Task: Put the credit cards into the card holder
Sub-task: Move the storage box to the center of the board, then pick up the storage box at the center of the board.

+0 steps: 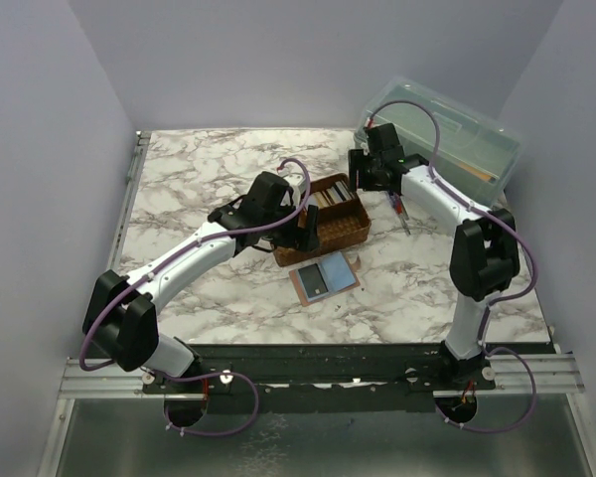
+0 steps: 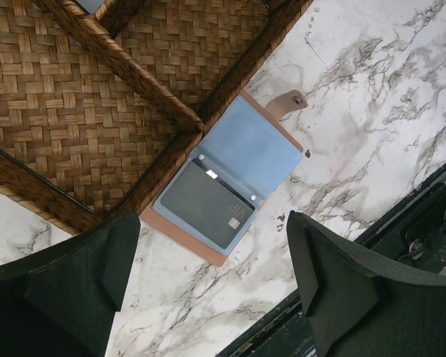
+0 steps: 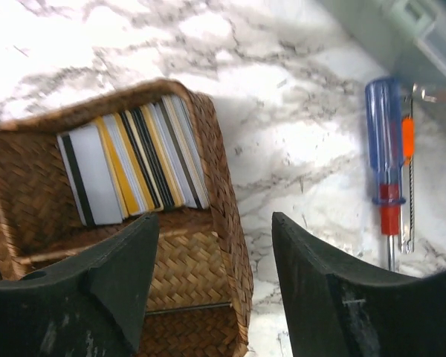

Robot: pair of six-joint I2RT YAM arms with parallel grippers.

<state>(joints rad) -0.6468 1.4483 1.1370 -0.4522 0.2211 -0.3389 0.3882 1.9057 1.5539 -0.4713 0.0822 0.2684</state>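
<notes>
The card holder lies open on the marble beside the woven tray, its tan snap tab pointing away. A dark card sits in its near clear pocket. My left gripper hovers open above it, fingers apart, holding nothing. The other credit cards, white, yellow and dark, stand on edge in a corner compartment of the tray. My right gripper is open above the tray's edge just short of them, with nothing between its fingers. From above, the card holder lies in front of the tray.
The brown woven divided tray stands mid-table under both grippers. A blue and red screwdriver and a thin cutter lie to its right. A translucent green box sits at the back right corner. The table's front rail runs close to the card holder.
</notes>
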